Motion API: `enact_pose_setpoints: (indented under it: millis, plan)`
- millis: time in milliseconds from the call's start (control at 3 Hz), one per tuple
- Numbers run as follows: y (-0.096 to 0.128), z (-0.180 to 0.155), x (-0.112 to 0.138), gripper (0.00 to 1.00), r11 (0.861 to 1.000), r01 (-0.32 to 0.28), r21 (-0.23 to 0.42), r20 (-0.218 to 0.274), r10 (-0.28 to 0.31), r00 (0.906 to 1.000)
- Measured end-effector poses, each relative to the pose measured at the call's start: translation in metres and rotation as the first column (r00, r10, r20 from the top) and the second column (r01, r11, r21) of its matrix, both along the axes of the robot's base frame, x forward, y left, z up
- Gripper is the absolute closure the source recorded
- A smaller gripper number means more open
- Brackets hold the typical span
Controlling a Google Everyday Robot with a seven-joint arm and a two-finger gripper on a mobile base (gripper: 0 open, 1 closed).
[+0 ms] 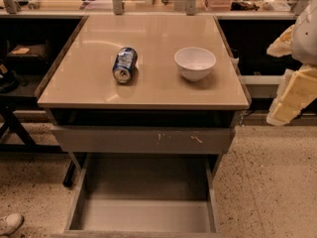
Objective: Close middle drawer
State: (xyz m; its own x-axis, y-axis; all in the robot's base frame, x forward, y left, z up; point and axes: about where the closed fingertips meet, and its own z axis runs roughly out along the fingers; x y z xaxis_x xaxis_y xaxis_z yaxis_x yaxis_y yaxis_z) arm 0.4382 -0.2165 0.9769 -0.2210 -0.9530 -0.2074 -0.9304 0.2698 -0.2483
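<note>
Cream-coloured and blocky, the gripper [293, 95] hangs at the right edge of the view, beside the table's right side and well apart from every drawer. It touches nothing. The arm [304, 31] above it is pale too and goes up out of the picture. Whether the gripper is released or clenched, I cannot tell from this view.

Nearest to the camera is the middle drawer [143, 217]. It stands pulled far out toward the camera, low under the table. It is a wide, shallow grey box with thin side walls and a flat bottom, and nothing lies in it. Its front is at the lower border of the picture.

Behind and above it comes a grey front [143, 140] with some pale scratch marks right of its middle. Over this front there is a dark open gap [143, 118] just under the table top.

The top [148, 90] is beige, smooth and a little shiny. On it a blue and white can [124, 64] lies on its side, its end facing the camera. To its right, apart from it, a round white bowl [195, 62] stands upright.

The floor [272, 182] is speckled, and a white shoe [9, 223] shows at the lower left.
</note>
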Motion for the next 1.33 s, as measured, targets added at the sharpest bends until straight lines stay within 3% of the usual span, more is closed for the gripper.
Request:
enact_pose_setpoints:
  millis: [1000,1333]
  plan:
    - [0.000,0.000,0.000,0.88,1.000,0.000,0.000,0.000,0.000,1.0000]
    - [-0.002,-0.010,-0.019,1.00,1.000,0.007,0.000,-0.025,-0.007,0.9997]
